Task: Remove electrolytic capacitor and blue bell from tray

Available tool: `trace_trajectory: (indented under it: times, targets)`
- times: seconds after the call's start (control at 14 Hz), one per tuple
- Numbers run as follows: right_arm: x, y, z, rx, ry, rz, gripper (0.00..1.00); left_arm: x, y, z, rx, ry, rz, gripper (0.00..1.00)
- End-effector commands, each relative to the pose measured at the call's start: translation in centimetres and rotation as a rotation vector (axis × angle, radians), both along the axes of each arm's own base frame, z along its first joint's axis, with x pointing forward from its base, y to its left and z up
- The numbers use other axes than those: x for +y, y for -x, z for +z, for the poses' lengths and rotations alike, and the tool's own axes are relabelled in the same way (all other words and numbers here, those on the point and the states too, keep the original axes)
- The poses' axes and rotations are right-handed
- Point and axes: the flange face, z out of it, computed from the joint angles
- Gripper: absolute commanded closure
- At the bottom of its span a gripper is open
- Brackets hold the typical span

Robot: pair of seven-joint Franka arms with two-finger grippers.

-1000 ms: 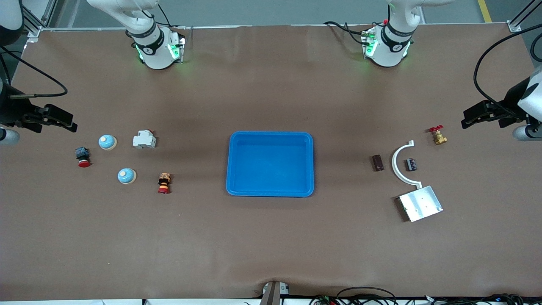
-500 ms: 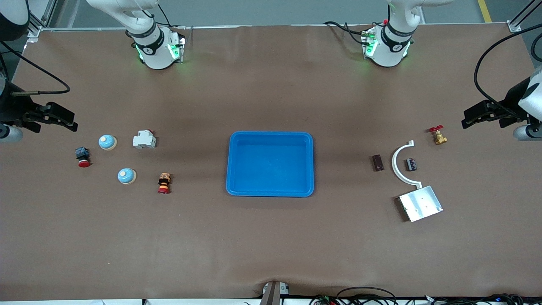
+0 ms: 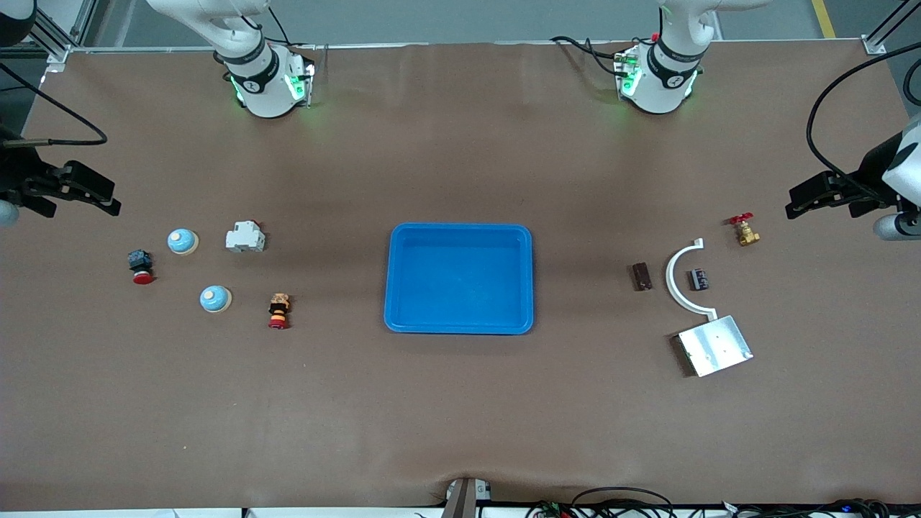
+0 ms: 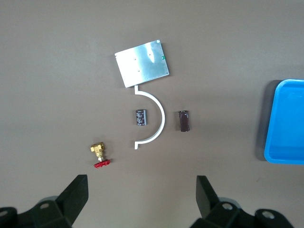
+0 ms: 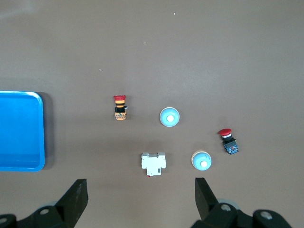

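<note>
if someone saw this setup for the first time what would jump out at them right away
The bright blue tray at the middle of the brown table, with nothing in it, draws the eye first. Small parts lie in a cluster at each end: two light blue bells among red-capped buttons toward the right arm's end, and a white curved piece with a shiny metal plate toward the left arm's end. The left gripper and right gripper hang open above those clusters, holding nothing.

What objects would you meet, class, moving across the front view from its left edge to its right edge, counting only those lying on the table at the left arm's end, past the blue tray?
Brown block → white curved bracket → black capacitor → brass valve. The metal plate overlaps several, so it is left out.
</note>
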Motion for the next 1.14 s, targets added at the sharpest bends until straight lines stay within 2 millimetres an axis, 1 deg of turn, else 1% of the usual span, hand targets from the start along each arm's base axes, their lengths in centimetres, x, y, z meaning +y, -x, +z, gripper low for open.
trace_trajectory:
  times: [0.0, 0.43, 0.57, 1.07]
  targets:
    - [-0.27, 0.47, 0.53, 0.001, 0.006, -0.005, 0.0, 0.41, -0.05, 0.51, 0.005, -0.018, -0.005, 0.0]
    - [-0.37, 0.51, 0.28, 0.009, 0.0, -0.021, 0.0, 0.55, -0.08, 0.6, 0.002, -0.015, 0.002, 0.0]
    - [-0.41, 0.53, 0.27, 0.012, -0.013, -0.071, 0.0, 0.55, -0.08, 0.6, 0.002, -0.015, 0.002, 0.0]
    - [-0.38, 0.44, -0.04, 0.018, -0.016, -0.064, 0.0, 0.46, -0.08, 0.6, 0.002, -0.015, 0.001, 0.0]
